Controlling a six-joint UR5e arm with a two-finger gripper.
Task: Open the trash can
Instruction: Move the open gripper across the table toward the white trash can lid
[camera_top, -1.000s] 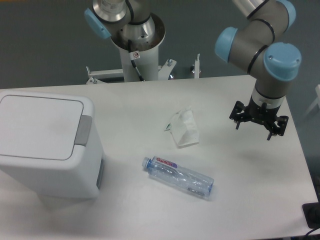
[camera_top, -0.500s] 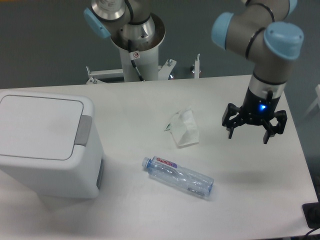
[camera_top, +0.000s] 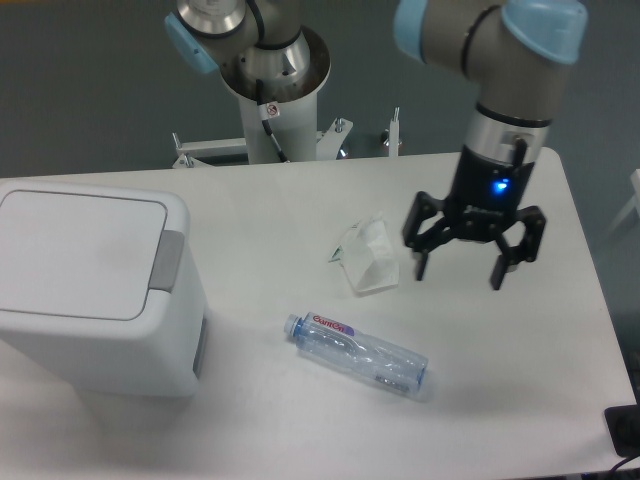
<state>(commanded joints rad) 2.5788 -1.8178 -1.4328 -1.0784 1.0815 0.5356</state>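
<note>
The trash can (camera_top: 95, 290) is a large white boxy bin at the left of the table. Its flat white lid (camera_top: 80, 250) lies shut, with the grey push-tab (camera_top: 167, 259) on its right rim. My gripper (camera_top: 459, 270) hangs open and empty above the table's right half, far to the right of the bin, with a blue light on its wrist. It is just right of a crumpled white tissue.
A crumpled white tissue (camera_top: 368, 258) lies mid-table. A clear plastic bottle (camera_top: 358, 353) with a blue cap lies on its side in front of it. The robot's base column (camera_top: 275, 90) stands behind the table's back edge.
The gripper has moved left and a little toward the front, from near the right edge to beside the tissue. Its fingers are still spread wide. The bin, tissue and bottle have not moved.
</note>
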